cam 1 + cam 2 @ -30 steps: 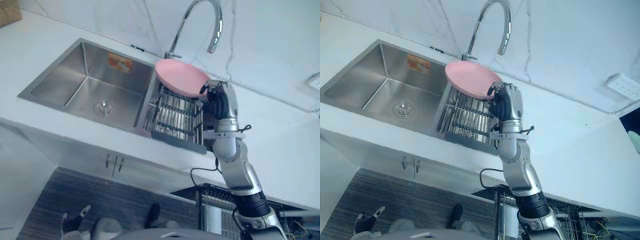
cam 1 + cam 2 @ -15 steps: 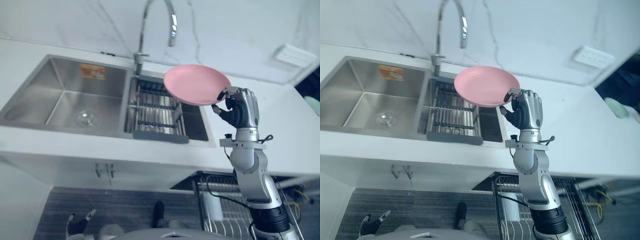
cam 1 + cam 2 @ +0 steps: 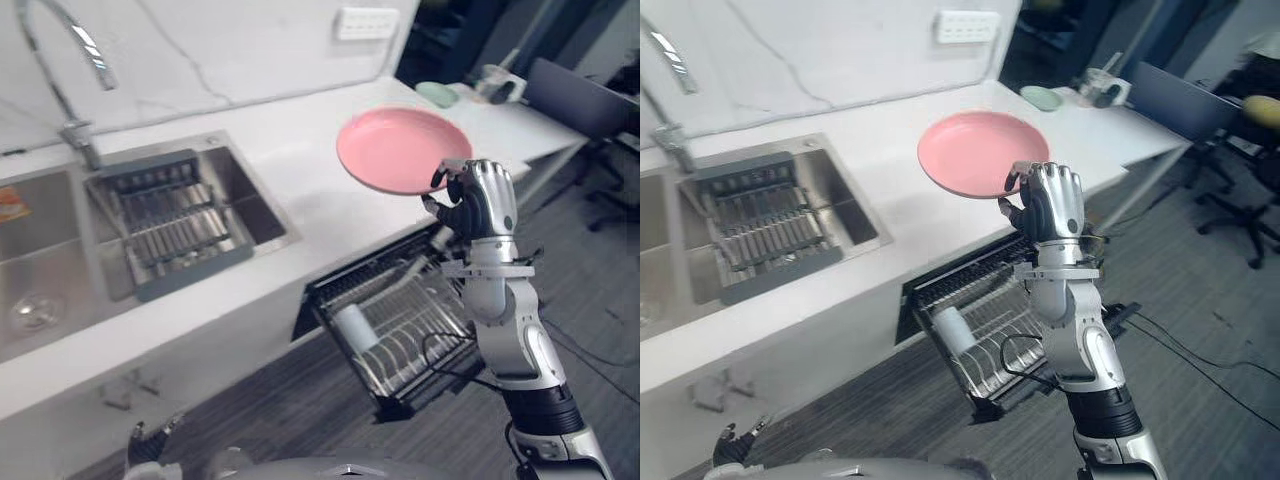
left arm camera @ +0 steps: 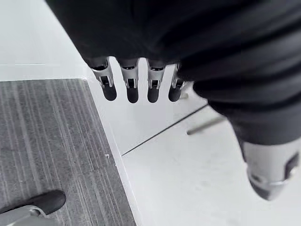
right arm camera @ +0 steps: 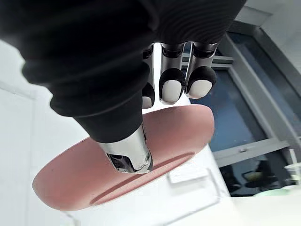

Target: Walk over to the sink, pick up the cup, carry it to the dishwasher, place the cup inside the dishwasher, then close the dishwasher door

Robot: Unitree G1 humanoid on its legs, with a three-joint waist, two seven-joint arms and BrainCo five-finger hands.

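Upright, right hand [image 3: 482, 205] clamps pink plate [image 3: 395, 150] rim (palm facing away).

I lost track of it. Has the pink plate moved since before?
Yes. The plate, held in the right hand, has gone from over the sink rightward to above the counter.

Round pink plate [image 3: 400, 150], shallow and nearly level with a slight tilt, pinched at its near rim by the right hand [image 3: 480, 205]. It is held high above the white counter; the dishwasher is open.
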